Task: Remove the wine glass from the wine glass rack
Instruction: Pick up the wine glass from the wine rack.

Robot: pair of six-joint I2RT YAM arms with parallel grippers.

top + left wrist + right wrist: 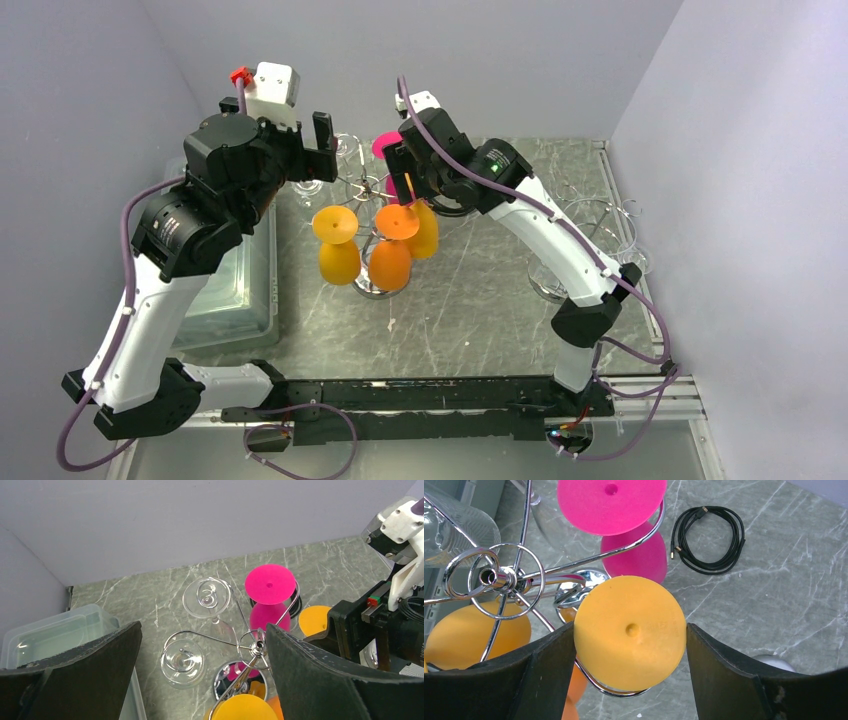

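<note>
Marbled table (450, 310) carries wine glass rack (258, 649), bin (235, 290) (clear), black cable (709, 540).

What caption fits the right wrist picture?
Right gripper straddles an orange wine glass hanging upside down on the chrome rack, beside a pink glass.

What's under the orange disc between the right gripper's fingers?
Beneath the orange disc, the wine glass rack's chrome arm curls past its lower edge; the stem is covered.
</note>
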